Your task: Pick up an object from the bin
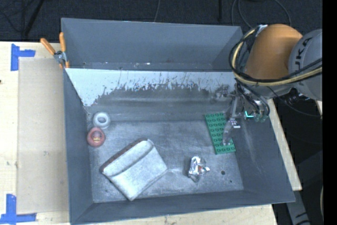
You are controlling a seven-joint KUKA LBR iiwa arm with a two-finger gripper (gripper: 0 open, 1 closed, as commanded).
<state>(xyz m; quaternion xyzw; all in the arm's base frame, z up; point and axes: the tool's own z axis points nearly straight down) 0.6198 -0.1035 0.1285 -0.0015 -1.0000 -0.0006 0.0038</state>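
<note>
My gripper [229,131] hangs low at the bin's right side, its fingers pointing down onto a flat green studded plate [218,134]. The plate lies on the bin floor beside the right wall, with its long side running front to back. The fingertips sit over the plate's right edge, close together, and I see nothing between them. A small crumpled silver foil piece [197,167] lies in front of the plate, nearer the bin's front wall.
A folded grey-white cloth [135,167] lies at the front left of the floor. Two small rings rest by the left wall, a white one [101,120] behind a reddish one [96,137]. The arm's orange cover and cables hang over the right rim.
</note>
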